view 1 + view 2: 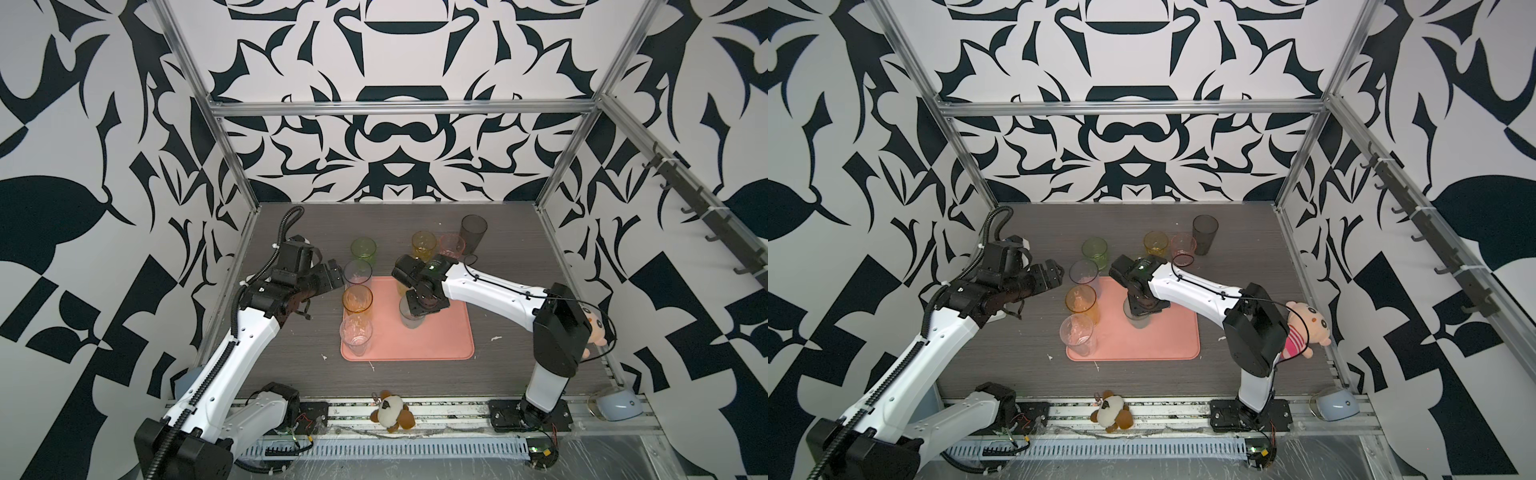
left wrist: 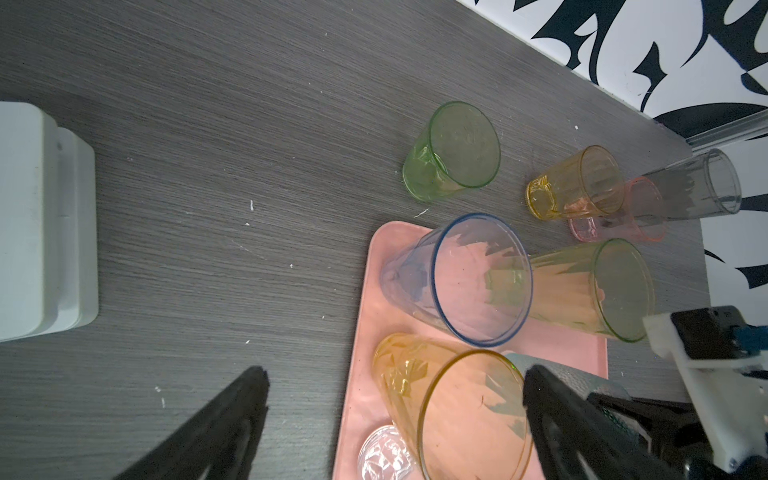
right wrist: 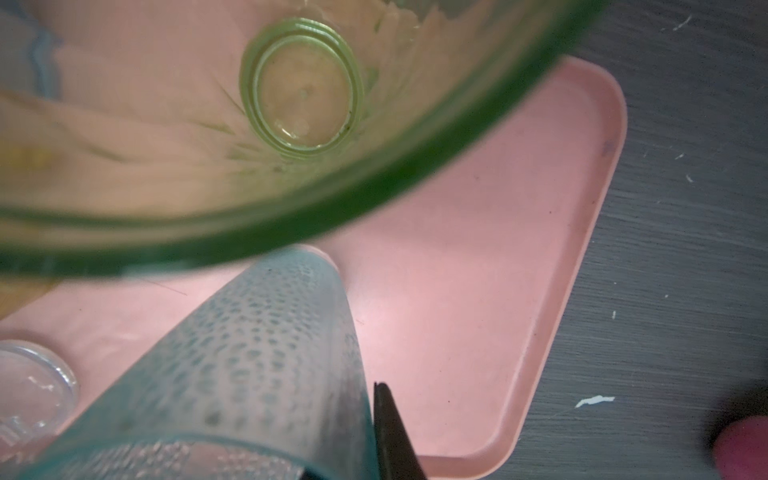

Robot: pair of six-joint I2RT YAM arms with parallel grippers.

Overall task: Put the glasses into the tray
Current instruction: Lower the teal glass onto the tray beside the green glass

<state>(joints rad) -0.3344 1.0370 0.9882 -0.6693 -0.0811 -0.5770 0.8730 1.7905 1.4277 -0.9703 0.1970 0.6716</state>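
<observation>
The salmon-pink tray [image 1: 440,336] lies mid-table. On its left side stand a blue-rimmed glass [image 1: 357,272], an orange glass [image 1: 357,300] and a clear glass [image 1: 356,336]. A tall green glass [image 2: 582,286] stands further in. My right gripper [image 1: 415,311] points down onto a teal glass [image 3: 257,353] that stands on the tray. One finger [image 3: 390,428] lies against its outer wall and the other finger is hidden. Behind the tray on the table are green [image 1: 363,249], yellow [image 1: 424,245], pink [image 1: 451,245] and smoky grey [image 1: 473,232] glasses. My left gripper [image 2: 397,376] hangs open and empty beside the tray's left edge.
A white box [image 2: 41,220] sits on the table under my left arm. A plush toy [image 1: 392,411] lies on the front rail and a doll [image 1: 1304,328] hangs by my right arm. A pale blue container [image 1: 615,405] stands at the front right corner.
</observation>
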